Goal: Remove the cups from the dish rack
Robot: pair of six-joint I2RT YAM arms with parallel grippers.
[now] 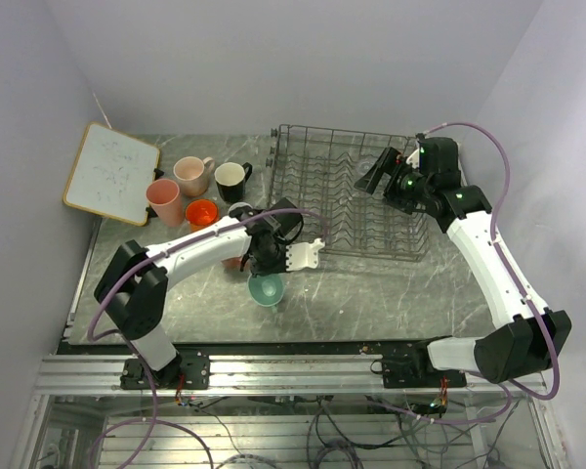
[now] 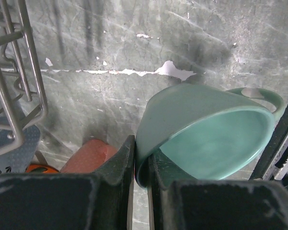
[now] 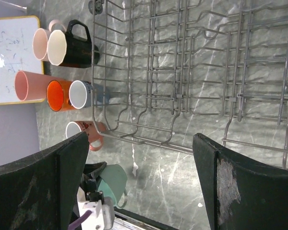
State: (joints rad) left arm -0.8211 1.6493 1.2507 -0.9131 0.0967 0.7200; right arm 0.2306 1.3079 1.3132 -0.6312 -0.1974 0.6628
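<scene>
My left gripper (image 1: 265, 272) is shut on the rim of the mint green cup (image 1: 267, 289), holding it tilted just above the table in front of the dish rack (image 1: 352, 195). In the left wrist view the fingers (image 2: 116, 165) pinch the cup wall (image 2: 206, 134). My right gripper (image 1: 376, 176) is open and empty above the rack's right part (image 3: 192, 72). No cup but the clear glass shows in the rack. The pink tumbler (image 1: 164, 202), pale pink mug (image 1: 191, 175), black mug (image 1: 231, 181) and orange cup (image 1: 201, 213) stand left of the rack. The grey-blue cup (image 3: 81, 94) and salmon mug (image 3: 84, 132) stand beside them. The clear glass is in the rack, near my right gripper.
A white-faced, wood-framed board (image 1: 110, 168) leans at the far left behind the cups. The salmon mug (image 2: 89, 155) lies close to my left fingers. The rack's front corner (image 2: 14, 96) is just behind the held cup.
</scene>
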